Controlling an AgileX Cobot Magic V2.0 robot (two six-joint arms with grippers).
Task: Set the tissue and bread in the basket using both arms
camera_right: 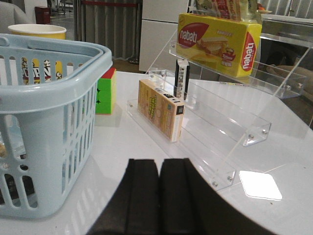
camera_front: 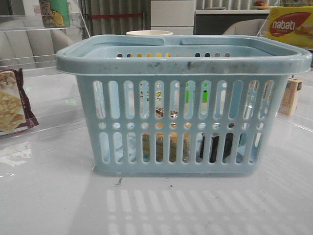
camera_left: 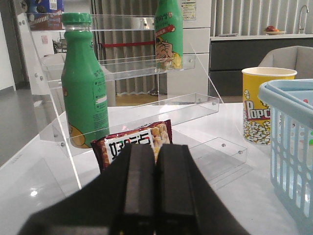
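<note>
The light-blue slotted basket (camera_front: 181,110) fills the middle of the front view; it also shows in the left wrist view (camera_left: 291,147) and the right wrist view (camera_right: 44,122). Through its slots I see the golden-brown bread (camera_front: 166,144) on the basket floor and the blackish tissue packet (camera_front: 215,147) to its right. No gripper shows in the front view. My left gripper (camera_left: 155,154) is shut and empty, left of the basket. My right gripper (camera_right: 160,169) is shut and empty, right of the basket.
A maroon-edged cracker packet (camera_front: 12,105) lies left, below clear acrylic shelves with green bottles (camera_left: 84,83). A popcorn cup (camera_left: 266,105) stands behind the basket. Right are an acrylic rack (camera_right: 215,122), a beige carton (camera_right: 160,108), a yellow nabati box (camera_right: 217,41) and a coloured cube (camera_right: 106,90).
</note>
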